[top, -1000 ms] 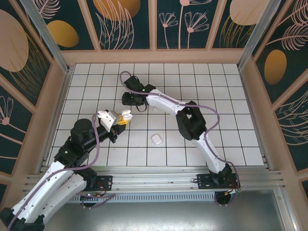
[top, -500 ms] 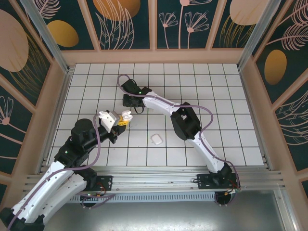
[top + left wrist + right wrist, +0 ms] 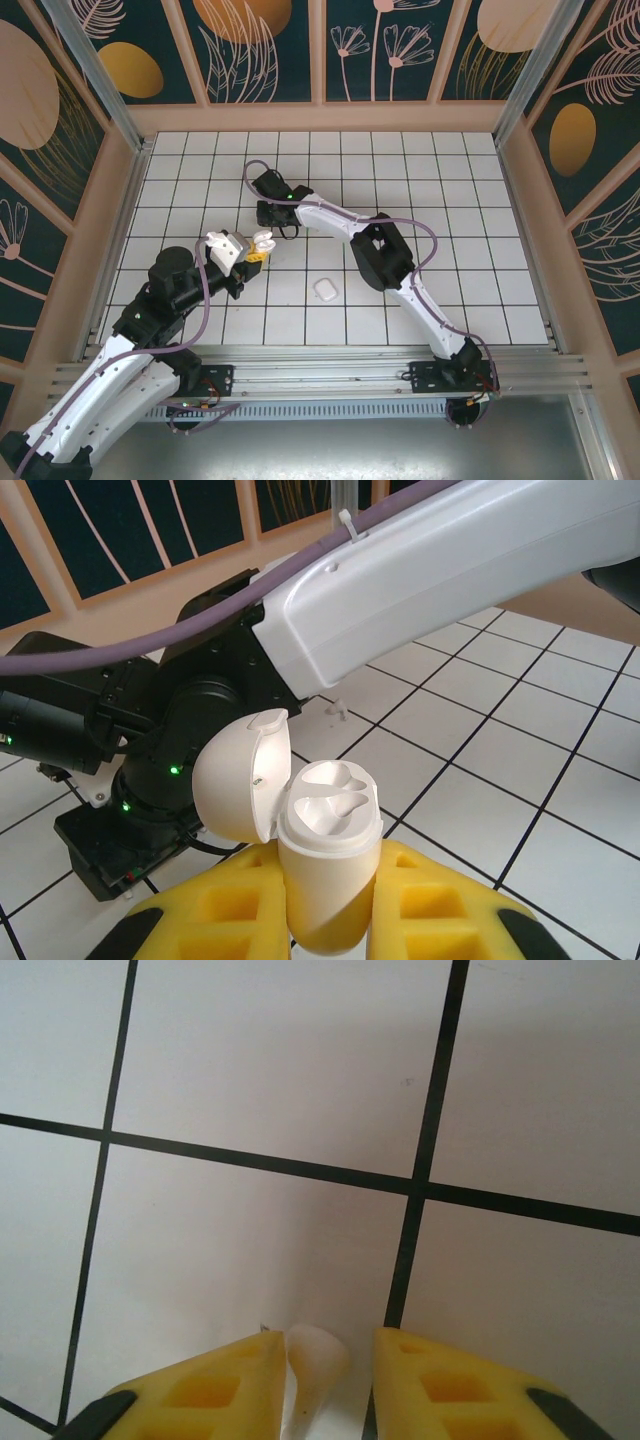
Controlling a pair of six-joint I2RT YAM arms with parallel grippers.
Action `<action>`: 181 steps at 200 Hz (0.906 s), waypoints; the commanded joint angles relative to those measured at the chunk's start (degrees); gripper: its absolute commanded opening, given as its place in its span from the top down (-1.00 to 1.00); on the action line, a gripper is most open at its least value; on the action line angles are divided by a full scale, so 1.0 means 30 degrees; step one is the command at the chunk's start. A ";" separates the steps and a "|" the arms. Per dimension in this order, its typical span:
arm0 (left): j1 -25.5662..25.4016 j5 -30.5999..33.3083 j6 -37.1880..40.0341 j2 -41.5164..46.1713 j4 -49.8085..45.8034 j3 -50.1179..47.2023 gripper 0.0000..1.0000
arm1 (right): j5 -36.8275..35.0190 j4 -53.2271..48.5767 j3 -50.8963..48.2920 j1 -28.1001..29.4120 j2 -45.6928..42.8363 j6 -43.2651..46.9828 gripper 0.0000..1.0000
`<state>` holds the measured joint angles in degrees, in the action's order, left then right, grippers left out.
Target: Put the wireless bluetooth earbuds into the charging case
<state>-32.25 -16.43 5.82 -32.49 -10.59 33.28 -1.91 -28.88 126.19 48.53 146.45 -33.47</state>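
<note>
Earbud [image 3: 315, 1360]: one white glossy piece sits between the yellow fingers [image 3: 200, 1390] of the right tool [image 3: 328, 1342]. That tool is narrow and still closing around the earbud, which lies against one finger, with a thin gap showing by the other. Bare white tile and black grout lines lie below it, and the earbud is still on the bench.

Charging case [image 3: 325, 825]: white, upright, and clamped at its lower body by the left tool [image 3: 330, 885], one yellow finger on each side. The lid [image 3: 240, 785] is open, hinged back and leaning to the picture's left. Both moulded wells [image 3: 330, 798] on top are bare, with no earbud in them.

From above, the charging case [image 3: 262, 240] is held up off the tiles at the left tool [image 3: 257, 252]. The right arm [image 3: 330, 215] reaches across, with its dark wrist just beyond the case.

Second case [image 3: 325, 289]: white, rounded, lid down. It lies flat on the bench [image 3: 450, 200], apart from both tools, nearer the arm bases; its contents are hidden.
</note>
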 commanded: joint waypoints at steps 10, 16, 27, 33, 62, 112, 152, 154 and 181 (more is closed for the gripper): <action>-0.0075 -0.0150 0.0061 0.0195 0.0071 0.0066 1.00 | -0.0064 -0.0195 0.0133 0.0142 0.0196 0.0259 0.57; -0.0090 -0.0150 0.0064 0.0214 0.0029 0.0064 1.00 | -0.0045 -0.0242 0.0050 0.0161 0.0153 0.0288 0.60; -0.0082 -0.0121 0.0074 0.0256 -0.0055 0.0070 1.00 | -0.0010 -0.0243 -0.0067 0.0148 0.0083 0.0314 0.66; -0.0082 -0.0093 0.0034 0.0317 -0.0099 0.0095 1.00 | 0.0043 -0.0231 -0.0154 0.0157 0.0028 0.0317 0.69; -0.0090 0.0110 0.0049 0.0679 -0.0439 -0.0044 1.00 | 0.0257 -0.0684 -0.0515 0.0170 -0.0369 0.0318 0.77; -0.0089 0.0042 -0.0178 0.0965 -0.0455 -0.0140 0.99 | 0.0257 -0.0462 -0.3767 0.0265 -0.2788 0.0347 0.79; -0.0090 -0.0177 -0.0528 0.0928 0.0140 -0.0289 0.99 | 0.1039 0.0044 -0.7727 0.0497 -0.5490 0.0464 0.80; -0.0090 -0.0201 -0.0570 0.0928 0.0170 -0.0306 0.99 | 0.1060 0.0091 -0.7955 0.0508 -0.5649 0.0464 0.80; -0.0069 -0.0378 -0.0897 0.0811 0.0703 -0.0476 0.99 | 0.0980 0.0725 -1.1442 0.0521 -0.7923 0.0343 0.80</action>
<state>-32.25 -16.29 4.86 -30.00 -11.66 32.67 0.49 -26.74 99.29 49.52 129.43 -32.95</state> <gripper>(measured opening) 0.170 0.101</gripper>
